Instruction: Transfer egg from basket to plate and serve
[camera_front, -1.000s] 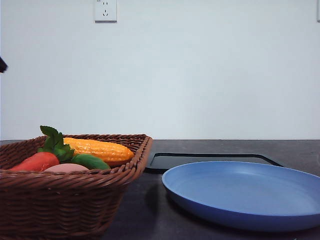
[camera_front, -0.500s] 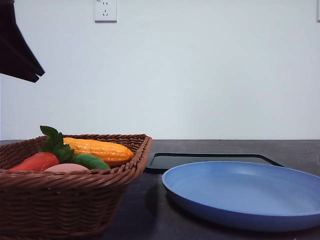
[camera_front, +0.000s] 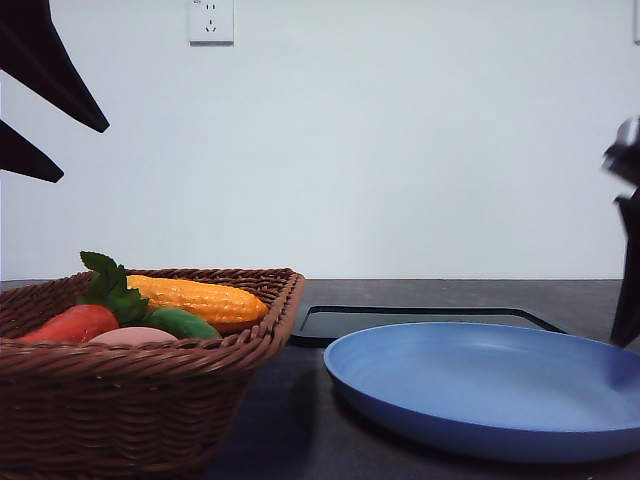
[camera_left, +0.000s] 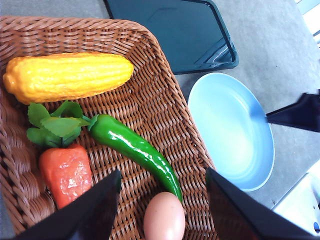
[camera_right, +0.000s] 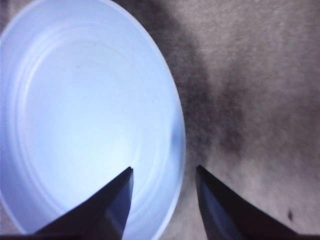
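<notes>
The egg (camera_left: 164, 219) lies inside the basket (camera_left: 155, 60), near one corner, just beside the tip of a green pepper (camera_left: 135, 150); in the front view only its pinkish top (camera_front: 130, 336) shows above the braided rim (camera_front: 150, 358). Sharing the basket are a yellow corn cob (camera_left: 67, 76) along the far side and a red vegetable (camera_left: 65, 172) with green leaves (camera_left: 52, 125). The left gripper (camera_left: 162, 202) hangs above the basket with its fingers (camera_left: 95, 210) spread wide, the egg showing in the gap between them, nothing held. The light-blue plate (camera_front: 480, 385) sits on the dark bench (camera_front: 290, 420) just beside the basket, bare, with a black tray (camera_front: 410, 320) behind it. The right gripper (camera_right: 162, 200) hovers over the plate's rim (camera_right: 175, 135), its fingers (camera_right: 110, 205) also apart and holding nothing; part of that arm (camera_front: 628, 250) shows at the right edge of the front view
</notes>
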